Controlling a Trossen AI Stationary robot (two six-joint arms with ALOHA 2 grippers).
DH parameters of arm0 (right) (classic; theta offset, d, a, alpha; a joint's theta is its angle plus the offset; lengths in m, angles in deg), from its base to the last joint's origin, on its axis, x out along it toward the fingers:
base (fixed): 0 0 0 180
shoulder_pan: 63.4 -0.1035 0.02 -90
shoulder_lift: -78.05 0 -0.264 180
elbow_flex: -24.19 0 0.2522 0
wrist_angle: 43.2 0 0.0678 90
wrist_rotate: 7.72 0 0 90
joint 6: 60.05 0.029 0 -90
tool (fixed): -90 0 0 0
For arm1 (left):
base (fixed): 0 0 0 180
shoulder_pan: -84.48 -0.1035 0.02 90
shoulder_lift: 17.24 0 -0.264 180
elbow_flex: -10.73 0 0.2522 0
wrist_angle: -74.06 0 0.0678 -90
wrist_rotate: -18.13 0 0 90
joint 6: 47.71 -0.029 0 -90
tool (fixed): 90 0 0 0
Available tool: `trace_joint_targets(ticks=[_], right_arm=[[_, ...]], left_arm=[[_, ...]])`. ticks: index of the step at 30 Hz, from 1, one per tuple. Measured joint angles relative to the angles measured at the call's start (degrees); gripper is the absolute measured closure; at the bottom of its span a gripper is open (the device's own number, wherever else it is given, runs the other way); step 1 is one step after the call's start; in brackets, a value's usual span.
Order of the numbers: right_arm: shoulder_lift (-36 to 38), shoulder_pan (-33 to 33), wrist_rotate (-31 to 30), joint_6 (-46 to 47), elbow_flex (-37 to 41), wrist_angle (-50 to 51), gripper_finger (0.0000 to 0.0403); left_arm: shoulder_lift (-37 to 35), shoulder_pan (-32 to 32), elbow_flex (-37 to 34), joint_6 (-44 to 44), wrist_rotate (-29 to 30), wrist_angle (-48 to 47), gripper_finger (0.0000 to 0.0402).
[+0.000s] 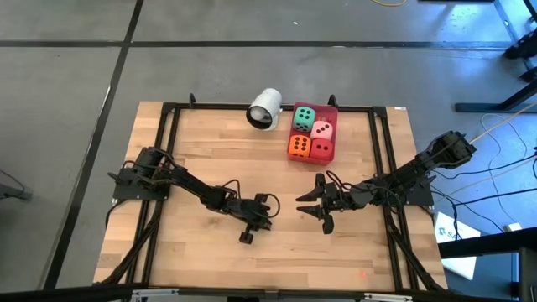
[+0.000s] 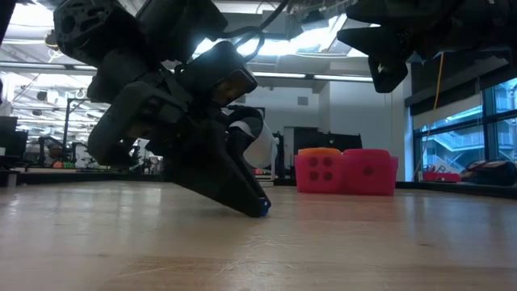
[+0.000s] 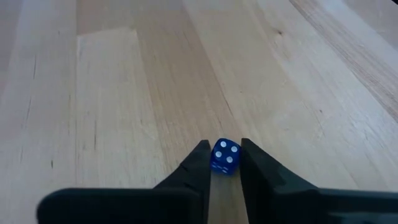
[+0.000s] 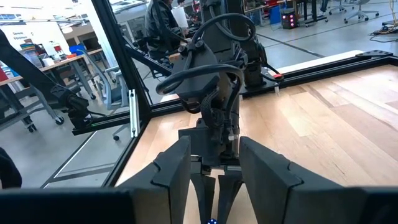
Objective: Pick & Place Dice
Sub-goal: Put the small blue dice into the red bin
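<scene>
The left hand (image 3: 219,163) is pressing down near the middle of the wooden worktop (image 1: 210,151), its two dark fingers (image 3: 194,169) closing in on a small blue die (image 3: 224,156) with white pips; the die is sitting between the fingertips, touching or all but touching both. In the low view the fingertips are meeting the wood, a speck of blue at their point (image 2: 263,208). The right hand (image 1: 316,208) is hovering just beside it, above the worktop, fingers spread apart and holding nothing. Well apart, at the far edge, four larger dice are sitting packed in a red tray (image 1: 333,113): green die (image 1: 304,118), pink die (image 1: 322,130), orange die (image 1: 299,147) and red die (image 1: 321,149). A white cup (image 1: 265,109) is lying on its side just beside the tray.
</scene>
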Motion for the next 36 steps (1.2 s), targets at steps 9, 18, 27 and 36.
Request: trace_joint_targets(ticks=[9,18,27,36], right_arm=[[0.0,0.0,0.0,0.02,0.0,0.0,0.0264],[0.0,0.0,0.0,0.01,0.0,0.02,0.0264],[0.0,0.45,-9.15,0.3,0.0,0.41,0.0264],[0.0,7.4,-2.5,0.5,0.04,3.72,0.0264]], left_arm=[[0.13,-0.94,-0.07,-0.07,0.16,0.96,0.0357],[-4.64,-3.5,-0.21,-4.48,0.65,-1.65,0.0358],[-19.03,-8.12,-0.13,-11.83,0.64,-14.4,0.0359],[-32.46,-15.87,-1.91,-17.86,-1.71,-23.9,0.036]])
